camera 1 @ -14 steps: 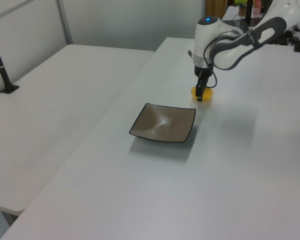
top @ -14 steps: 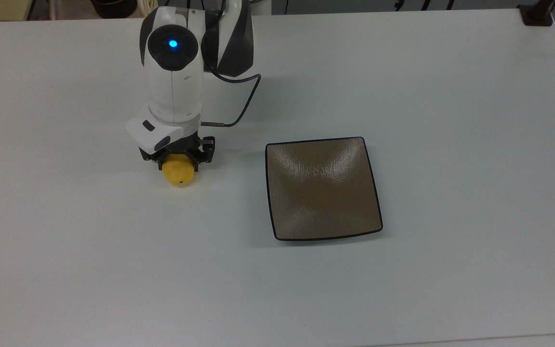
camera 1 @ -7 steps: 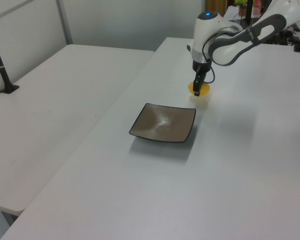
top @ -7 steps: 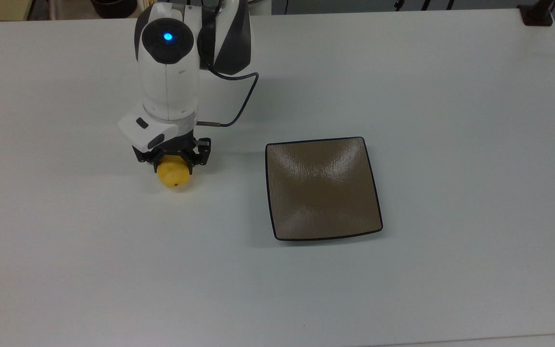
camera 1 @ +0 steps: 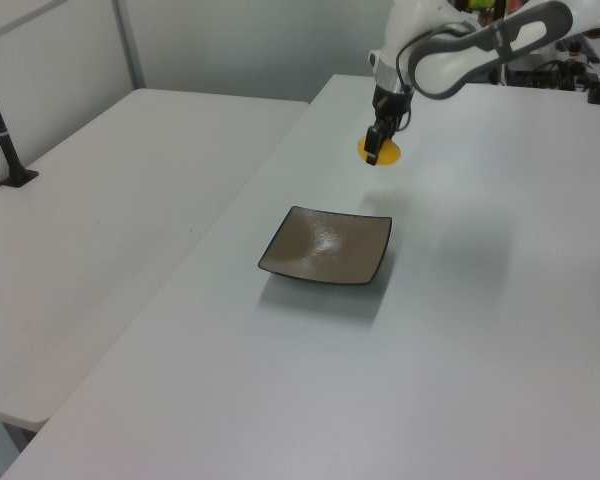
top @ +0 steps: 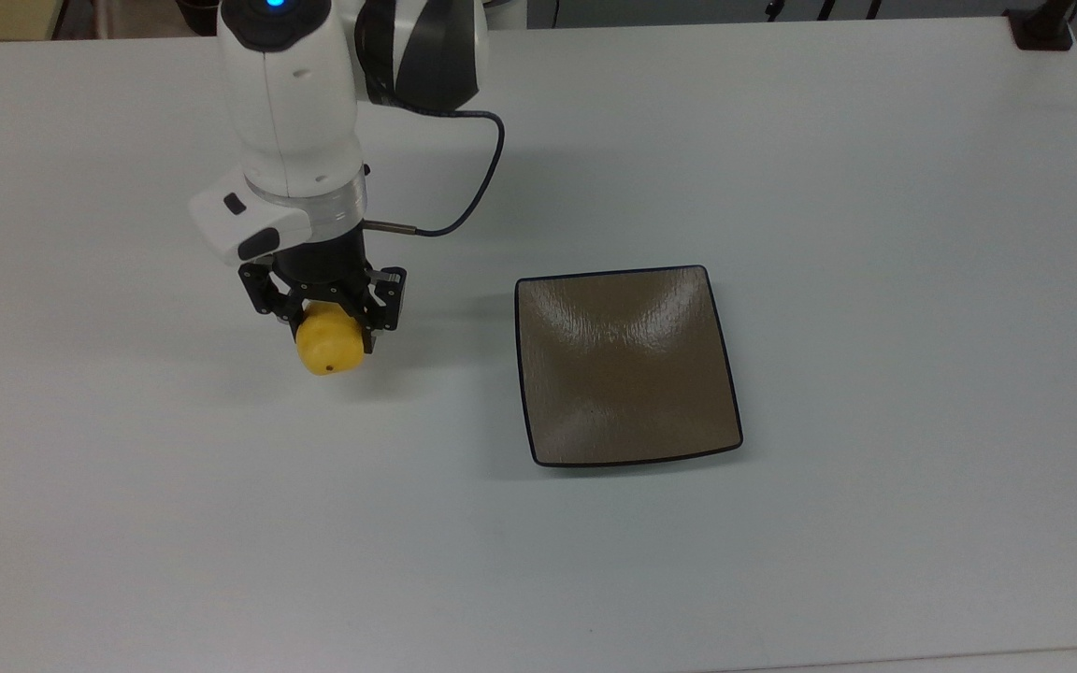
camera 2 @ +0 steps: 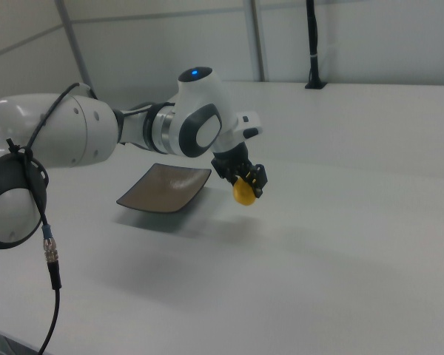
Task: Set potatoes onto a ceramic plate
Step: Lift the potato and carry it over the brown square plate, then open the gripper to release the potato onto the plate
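Carry step: gripper (top: 331, 322) clamped on potato (top: 327, 347), held clear above table (top: 875, 187), well apart from empty plate (top: 627, 365); next calls for travel over plate, lowering, release.

Colours and patterns on the table

Potato (top: 328, 347): bright yellow, one tiny dark spot. Plate (top: 627, 365): glossy brown-taupe, thin dark rim, fine rippled texture. Gripper (top: 325, 313): black. Arm (top: 291, 103): white with dark grey joints, blue light on top. Table (top: 875, 234): plain pale grey-white.

Top view straight overhead; left, right views oblique, opposite sides; plate (top: 627, 365) shared.
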Available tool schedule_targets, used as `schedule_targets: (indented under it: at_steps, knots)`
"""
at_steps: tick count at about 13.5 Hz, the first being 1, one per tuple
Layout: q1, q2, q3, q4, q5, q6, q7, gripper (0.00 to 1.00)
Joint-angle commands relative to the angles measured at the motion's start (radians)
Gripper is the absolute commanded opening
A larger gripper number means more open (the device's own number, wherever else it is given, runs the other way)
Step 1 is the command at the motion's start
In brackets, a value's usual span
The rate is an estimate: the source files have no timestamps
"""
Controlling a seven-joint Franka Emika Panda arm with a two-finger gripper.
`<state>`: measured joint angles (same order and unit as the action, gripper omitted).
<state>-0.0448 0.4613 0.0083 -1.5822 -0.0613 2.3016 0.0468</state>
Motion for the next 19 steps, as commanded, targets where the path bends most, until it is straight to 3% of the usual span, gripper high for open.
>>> schedule_targets:
  at_steps: [1, 5, 8, 10, 11, 12, 15, 19]
  knots:
    - [0.031, -0.012, 0.002, 0.041, 0.095, -0.044, 0.137, 0.14]
    - [0.095, -0.009, 0.025, 0.041, 0.201, -0.045, 0.266, 0.14]
    - [0.095, -0.003, 0.068, 0.042, 0.204, -0.044, 0.369, 0.18]
    - [0.100, 0.013, 0.126, 0.044, 0.206, -0.041, 0.441, 0.19]
    - [0.118, 0.020, 0.139, 0.044, 0.206, -0.041, 0.453, 0.24]
    - [0.135, 0.023, 0.141, 0.044, 0.204, -0.036, 0.455, 0.36]
    - [0.140, 0.037, 0.153, 0.044, 0.202, -0.037, 0.455, 0.80]
    - [0.140, 0.034, 0.164, 0.044, 0.202, -0.053, 0.456, 0.85]
